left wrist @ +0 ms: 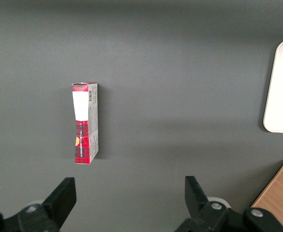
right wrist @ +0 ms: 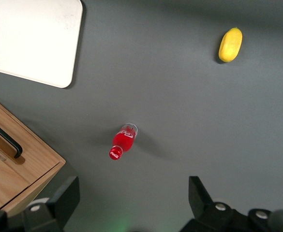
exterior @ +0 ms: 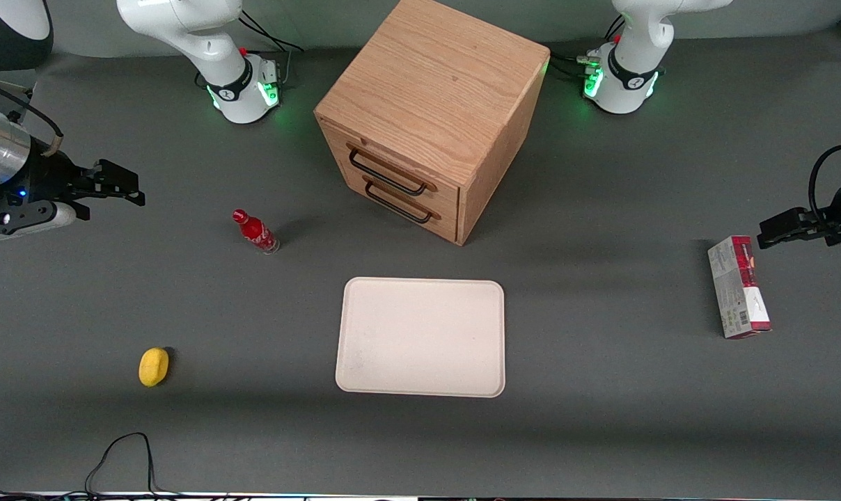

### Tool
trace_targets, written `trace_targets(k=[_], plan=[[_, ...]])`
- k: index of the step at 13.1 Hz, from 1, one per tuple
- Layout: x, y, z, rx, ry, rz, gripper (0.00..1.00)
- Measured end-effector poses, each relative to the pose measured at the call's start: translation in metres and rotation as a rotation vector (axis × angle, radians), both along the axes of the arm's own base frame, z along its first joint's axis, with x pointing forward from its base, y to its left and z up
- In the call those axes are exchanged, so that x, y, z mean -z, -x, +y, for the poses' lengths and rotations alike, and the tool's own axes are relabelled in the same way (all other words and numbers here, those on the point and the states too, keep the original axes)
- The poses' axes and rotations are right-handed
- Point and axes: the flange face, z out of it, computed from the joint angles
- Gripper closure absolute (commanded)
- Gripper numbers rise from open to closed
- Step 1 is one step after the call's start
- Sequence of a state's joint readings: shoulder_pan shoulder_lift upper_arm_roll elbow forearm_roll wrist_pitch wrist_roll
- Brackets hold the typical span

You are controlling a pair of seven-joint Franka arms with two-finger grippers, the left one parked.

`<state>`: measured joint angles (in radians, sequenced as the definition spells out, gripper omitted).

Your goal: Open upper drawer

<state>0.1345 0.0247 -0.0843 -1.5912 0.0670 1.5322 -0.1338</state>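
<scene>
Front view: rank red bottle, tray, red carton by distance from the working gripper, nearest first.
Gripper is open, at the working arm's end.
1. Red bottle, closest, beside the cabinet's drawers.
2. Tray, mid-table, nearer the camera.
3. Red carton, at the parked arm's end.

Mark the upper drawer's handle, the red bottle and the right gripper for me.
upper drawer handle (exterior: 386, 174), front view, middle of the black bar.
red bottle (exterior: 256, 232), front view, on its body.
right gripper (exterior: 118, 184), front view, between its open fingertips.

Upper drawer (exterior: 391, 170) closed; gripper (exterior: 118, 185) well apart, jaws open.
</scene>
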Motion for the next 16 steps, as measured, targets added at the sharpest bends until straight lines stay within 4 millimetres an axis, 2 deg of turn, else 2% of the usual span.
trace_targets(k=[8,12,14,16], plan=[[-0.008,-0.001,0.005,-0.010,0.001,0.001,0.00],[-0.001,-0.007,0.012,-0.021,0.003,0.016,0.00],[0.004,-0.009,0.021,-0.037,0.002,0.025,0.00],[0.005,-0.011,0.046,-0.078,-0.007,0.023,0.00]])
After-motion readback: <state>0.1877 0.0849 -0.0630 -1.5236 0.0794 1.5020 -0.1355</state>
